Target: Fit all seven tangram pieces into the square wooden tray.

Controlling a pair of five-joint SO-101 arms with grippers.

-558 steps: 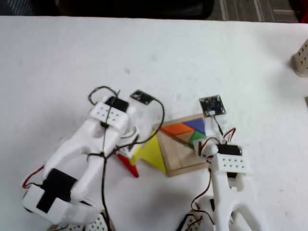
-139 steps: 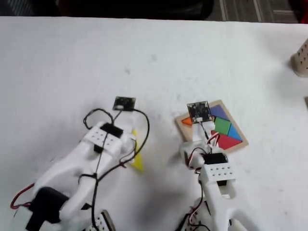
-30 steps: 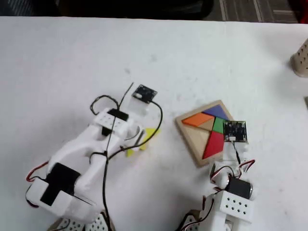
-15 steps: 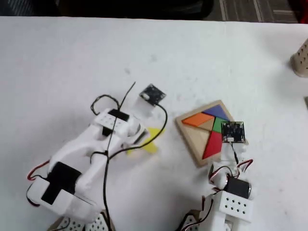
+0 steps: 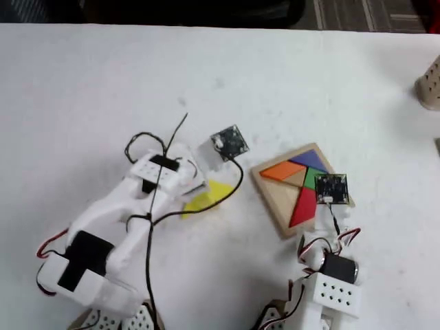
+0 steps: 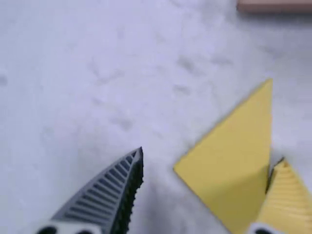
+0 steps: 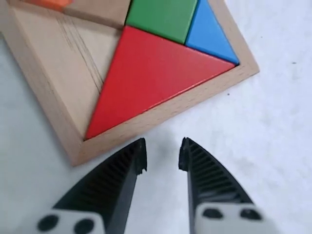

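The white table [image 5: 103, 89] in front of me carries the square wooden tray [image 5: 275, 201], turned corner-on toward my right side. The yellow triangle [image 5: 210, 196] lies flat near the tray's left, apart from it. A pale perforated block [image 5: 430, 86] (what it is, I can't tell) stands at the far right edge.

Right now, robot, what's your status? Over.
Left jaws open at the yellow triangle, flat on the table outside the tray. Right jaws slightly open, empty, beside the tray's edge. One bare triangular gap in tray. Black cable loops near the triangle.
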